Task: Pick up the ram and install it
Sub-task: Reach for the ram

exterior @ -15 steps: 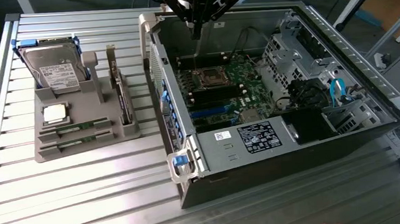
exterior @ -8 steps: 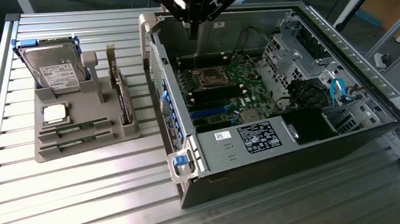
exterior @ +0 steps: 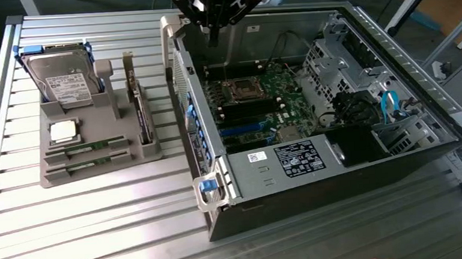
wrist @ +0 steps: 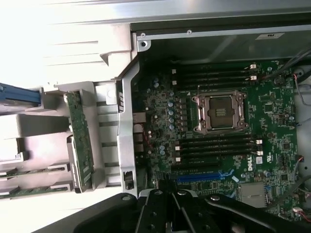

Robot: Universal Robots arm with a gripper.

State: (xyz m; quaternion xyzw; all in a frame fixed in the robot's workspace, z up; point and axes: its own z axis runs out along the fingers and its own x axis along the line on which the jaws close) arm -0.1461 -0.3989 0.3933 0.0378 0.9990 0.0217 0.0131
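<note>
Ram: two green sticks alike. The ram (exterior: 83,148) nearer to the gripper stands on its edge in a slot of the gray holder (exterior: 94,123). The second stick (exterior: 83,167) is just beyond it, in a parallel slot.
Direction from gripper: the ram lies well apart from the gripper (exterior: 211,37), outside the computer case (exterior: 181,78). It is on the far side of the case wall, toward the exterior view's left and lower down.
Long axis: each stick runs along its slot, roughly along the line from the gripper to the holder.
Gripper position: it hangs above the open case, close to the wall on the holder's side, with the motherboard (exterior: 270,103) below it.
Gripper state: the fingers are pressed together. Nothing seems to be held between them, and they touch nothing.
Beside the ram: the silver processor chip (exterior: 64,131) and the dark expansion card (exterior: 139,111) sit in the same holder.
Work so far: my judgement is that no ram is picked yet, since both sticks are in their slots.
</note>
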